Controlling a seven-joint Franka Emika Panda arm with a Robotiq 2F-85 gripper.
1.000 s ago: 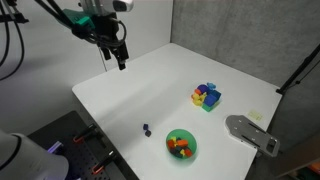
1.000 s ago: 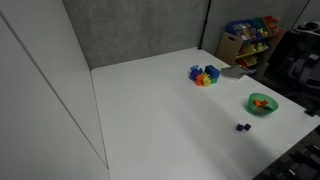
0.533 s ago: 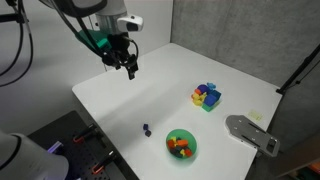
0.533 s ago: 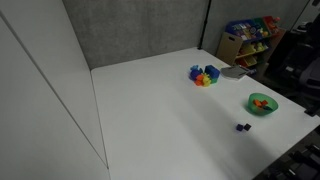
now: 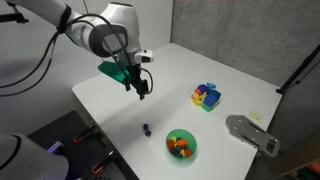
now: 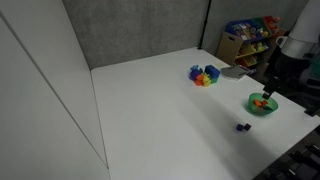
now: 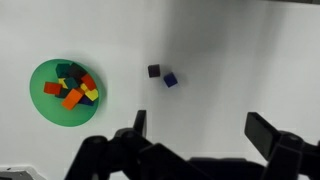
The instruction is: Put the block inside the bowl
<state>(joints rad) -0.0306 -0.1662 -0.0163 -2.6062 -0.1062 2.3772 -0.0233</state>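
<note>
Sitting by themselves near the front edge of the white table (image 5: pixel 170 65), the two blocks have open tabletop all round them. The green bowl (image 5: pixel 181 145) is near them, not touching, and holds orange-red and yellow pieces (image 7: pixel 72 92). The gripper (image 5: pixel 141 94) hovers above the table near the blocks, jaws wide apart, nothing in them. A second ago it was higher up.

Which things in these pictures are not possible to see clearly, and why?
- Blocks: too small in both exterior views to show their shape.
- Pieces in the bowl: too small to count in an exterior view.
- Gripper: too small and dark in an exterior view to judge its opening.
</note>
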